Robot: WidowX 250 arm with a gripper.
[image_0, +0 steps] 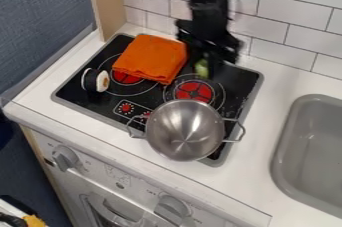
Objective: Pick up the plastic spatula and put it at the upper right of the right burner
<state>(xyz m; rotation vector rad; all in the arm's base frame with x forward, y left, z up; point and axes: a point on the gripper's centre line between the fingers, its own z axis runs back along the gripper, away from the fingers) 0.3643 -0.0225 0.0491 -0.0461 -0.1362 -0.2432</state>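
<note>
Pot (187,131), orange cloth (150,58) on stovetop (75,91)

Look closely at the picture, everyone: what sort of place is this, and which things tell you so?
It looks like a toy kitchen: a black stovetop with red burners, a steel pot at its front edge, and a grey sink to the right.

greenish item (202,69) beside black claw (207,62) over stove (72,89), orange cloth (152,57) at left, steel pot (184,131) in front, sink (285,138) at right
</note>
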